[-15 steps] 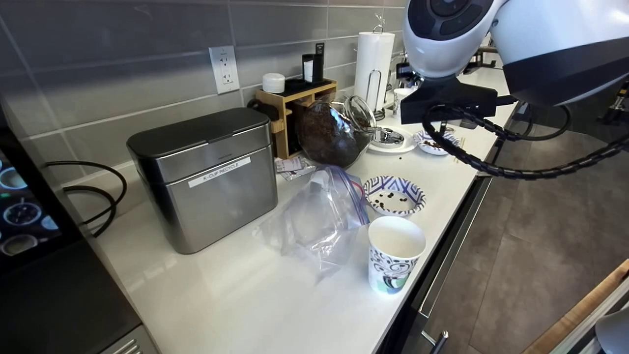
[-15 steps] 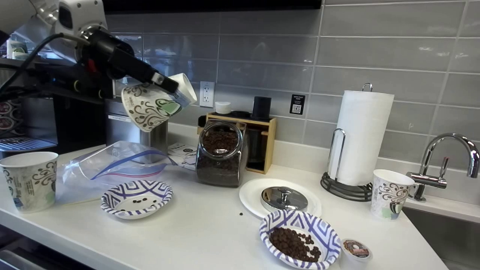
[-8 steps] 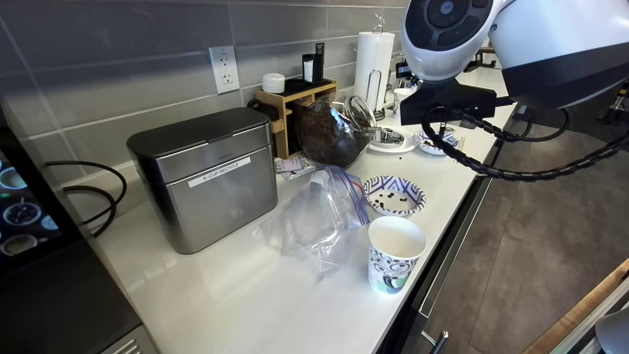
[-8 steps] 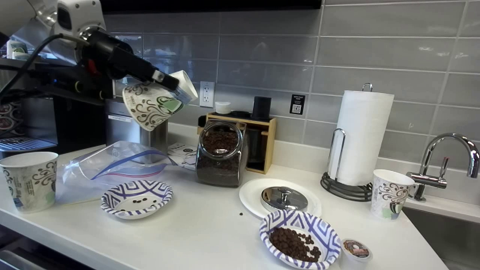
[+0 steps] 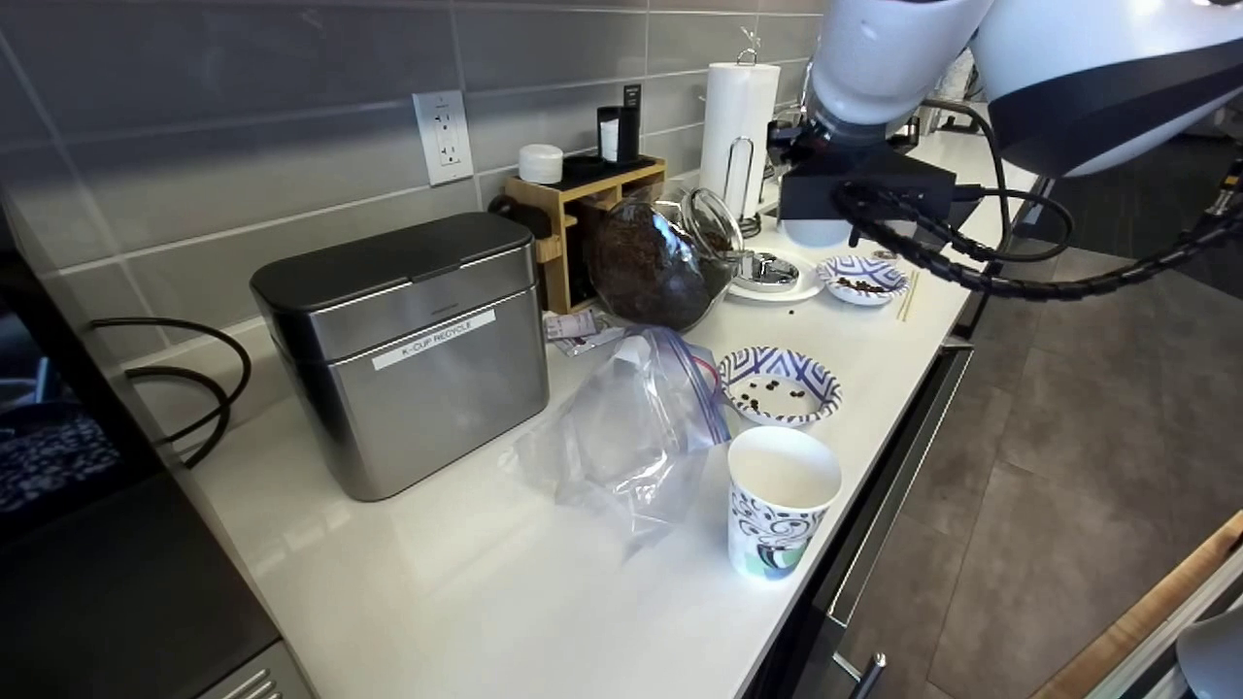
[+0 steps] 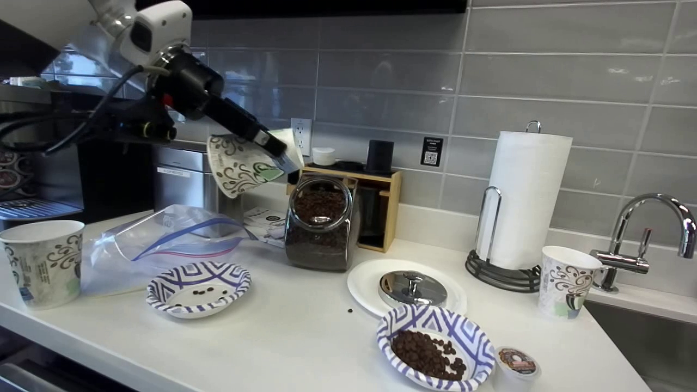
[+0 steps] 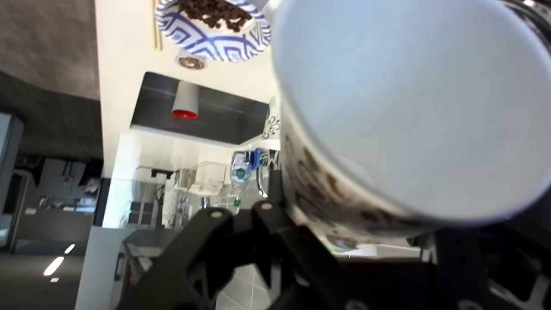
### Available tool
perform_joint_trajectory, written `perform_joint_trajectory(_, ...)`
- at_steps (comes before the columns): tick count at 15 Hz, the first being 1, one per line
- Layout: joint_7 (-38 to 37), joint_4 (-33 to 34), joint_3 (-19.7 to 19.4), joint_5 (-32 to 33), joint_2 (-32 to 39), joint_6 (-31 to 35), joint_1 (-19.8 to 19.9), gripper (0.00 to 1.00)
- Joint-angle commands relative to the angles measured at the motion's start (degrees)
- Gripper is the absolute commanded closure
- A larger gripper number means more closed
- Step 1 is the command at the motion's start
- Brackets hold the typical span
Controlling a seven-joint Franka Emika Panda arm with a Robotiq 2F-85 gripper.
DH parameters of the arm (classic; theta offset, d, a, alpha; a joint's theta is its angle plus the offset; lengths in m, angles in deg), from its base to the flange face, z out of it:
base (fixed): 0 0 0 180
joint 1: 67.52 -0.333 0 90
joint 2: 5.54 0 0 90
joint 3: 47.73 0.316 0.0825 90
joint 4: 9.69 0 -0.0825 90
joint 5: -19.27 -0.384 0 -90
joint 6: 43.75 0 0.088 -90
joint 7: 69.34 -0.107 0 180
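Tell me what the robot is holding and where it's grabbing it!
A patterned paper cup, held tilted in the air, pinched by its outer wall, nearer the narrow bottom than the open rim.

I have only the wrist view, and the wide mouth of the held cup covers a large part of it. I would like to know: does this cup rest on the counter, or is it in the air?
Observer: It is in the air; in an exterior view, the gripper holds the cup above the counter.
Operator: Thank you. I see one bowl with many dark pieces. Does another one stand on the counter?
Observer: Yes, a second bowl, with only a few dark pieces in it, is beside the plastic bag.
Operator: And is some other cup near this second bowl?
Observer: Yes, in an exterior view, an upright cup stands near it, close to the edge of the counter.
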Motion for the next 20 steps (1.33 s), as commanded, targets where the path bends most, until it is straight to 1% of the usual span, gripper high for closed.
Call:
perform_joint_trajectory(1,4.2,-2.4,-7.0,-2.8,-1.4,15.6,2.8,0.64)
perform_joint_trajectory(3,8.9,-3.2,-10.6,-5.9,-1.0,24.5,4.8,0.64)
perform_joint_trajectory(6,19.5,-5.1,-14.9,-14.7,0.6,36.1,7.4,0.64)
perform_joint_trajectory(7,23.2,-5.9,-19.0,-17.6,1.4,38.7,4.9,0.64)
perform_joint_trajectory(8,27.8,-6.9,-21.1,-21.9,2.1,41.4,4.0,0.64)
perform_joint_trajectory(9,33.1,-7.9,-23.9,-27.1,2.7,43.3,2.1,0.64)
perform_joint_trajectory(10,37.5,-9.0,-27.3,-31.5,3.4,45.2,-0.6,0.64)
perform_joint_trajectory(11,41.7,-10.2,-31.4,-36.0,4.0,46.0,-4.7,0.64)
perform_joint_trajectory(12,45.6,-11.3,-36.0,-40.5,3.9,45.9,-9.7,0.64)
perform_joint_trajectory(13,49.3,-12.9,-39.4,-45.0,3.1,45.3,-13.7,0.64)
perform_joint_trajectory(15,56.7,-15.1,-46.0,-53.9,-1.4,39.6,-22.2,0.64)
perform_joint_trajectory(16,60.8,-14.3,-49.7,-58.5,-3.9,34.9,-26.5,0.64)
perform_joint_trajectory(17,64.4,-12.5,-51.7,-63.0,-4.5,30.3,-28.7,0.64)
perform_joint_trajectory(18,64.7,-10.3,-51.5,-63.6,-4.6,25.8,-27.9,0.64)
perform_joint_trajectory(19,65.7,-8.8,-52.2,-64.4,-5.1,22.3,-28.2,0.64)
perform_joint_trajectory(20,71.4,-7.4,-41.1,-72.7,-2.7,20.0,-17.4,0.64)
